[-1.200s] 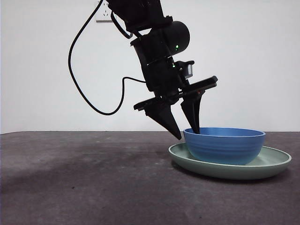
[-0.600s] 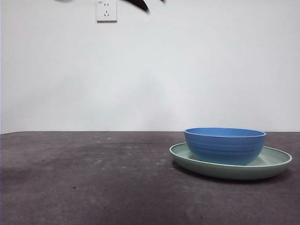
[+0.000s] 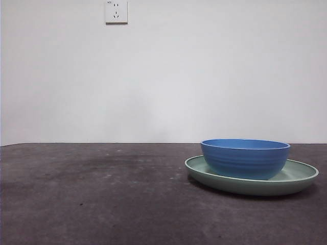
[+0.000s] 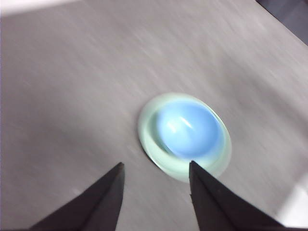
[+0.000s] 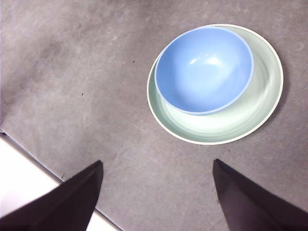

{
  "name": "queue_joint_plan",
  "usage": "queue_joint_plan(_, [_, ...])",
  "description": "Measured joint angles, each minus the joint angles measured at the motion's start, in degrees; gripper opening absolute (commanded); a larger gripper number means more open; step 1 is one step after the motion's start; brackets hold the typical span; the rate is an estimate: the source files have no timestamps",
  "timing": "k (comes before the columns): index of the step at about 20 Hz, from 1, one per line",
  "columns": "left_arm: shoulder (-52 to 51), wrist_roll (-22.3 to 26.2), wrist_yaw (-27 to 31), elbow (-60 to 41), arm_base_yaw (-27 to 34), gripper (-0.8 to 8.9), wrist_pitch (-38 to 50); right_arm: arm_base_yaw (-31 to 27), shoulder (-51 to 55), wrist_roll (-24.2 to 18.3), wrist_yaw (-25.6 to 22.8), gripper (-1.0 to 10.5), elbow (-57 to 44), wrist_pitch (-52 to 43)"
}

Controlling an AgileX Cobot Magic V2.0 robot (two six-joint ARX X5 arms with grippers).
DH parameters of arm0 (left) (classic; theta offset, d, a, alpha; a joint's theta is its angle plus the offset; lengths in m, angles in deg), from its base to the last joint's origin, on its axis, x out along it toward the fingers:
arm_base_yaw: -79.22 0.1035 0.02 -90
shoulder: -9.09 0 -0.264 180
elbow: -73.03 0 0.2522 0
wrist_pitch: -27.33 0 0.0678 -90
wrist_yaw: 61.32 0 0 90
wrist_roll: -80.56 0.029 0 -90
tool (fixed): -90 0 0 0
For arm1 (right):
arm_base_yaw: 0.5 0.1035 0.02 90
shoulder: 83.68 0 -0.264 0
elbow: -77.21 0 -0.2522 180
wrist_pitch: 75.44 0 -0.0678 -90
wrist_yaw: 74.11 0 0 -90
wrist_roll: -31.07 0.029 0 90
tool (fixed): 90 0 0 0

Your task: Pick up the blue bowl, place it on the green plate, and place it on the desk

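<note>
Front view shows none of my arms, just the desk [image 3: 92, 199] running wide and flat, the green plate [image 3: 299, 176] lying on it, and the blue bowl [image 3: 245, 158] sitting upright in the plate with its mouth facing straight up. From that low angle you get the bowl's ridged wall and the plate's raised rim in profile, but not how the bowl sits inside the plate.

That part only shows from my wrists. The right wrist view looks down on the desk [image 5: 72, 72] and the plate [image 5: 260, 110], and the bowl [image 5: 204, 70] is off-centre there, pushed toward one side of the rim so a wide crescent of green shows on the other side. It's round, so no real long axis.

My right gripper [image 5: 158, 180] hangs high above the desk, well clear of the plate, jaws spread wide, holding nothing.

My left gripper [image 4: 156, 183] is also up high, off to the side of the plate [image 4: 154, 144], jaws apart and empty. That view is smeared, so the bowl [image 4: 190, 130] is just a blue blob.
</note>
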Motion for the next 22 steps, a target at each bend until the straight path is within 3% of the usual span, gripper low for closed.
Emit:
queue_joint_plan(9, [-9.2,1.2,-13.0,-29.6,0.0,2.18,9.4,0.0,0.0,0.0,0.0,3.7,0.0,-0.1])
queue_joint_plan(14, [-9.2,1.2,-14.2,-32.5,-0.1,2.18,10.5,0.0,0.0,0.2,-0.4,3.7,0.0,-0.1])
queue_joint_plan(17, [-9.2,1.2,-14.2,-32.5,-0.1,2.18,11.0,0.0,0.0,1.4,-4.6,3.6,0.0,-0.3])
queue_joint_plan(20, [-9.2,1.2,-14.2,-32.5,-0.1,2.18,11.0,-0.5,-1.0,4.5,-13.0,3.6,0.0,-2.4])
queue_joint_plan(22, [-9.2,1.2,-14.2,-32.5,-0.1,2.18,11.0,-2.1,-3.5,6.1,-14.5,3.6,-0.3,-5.3])
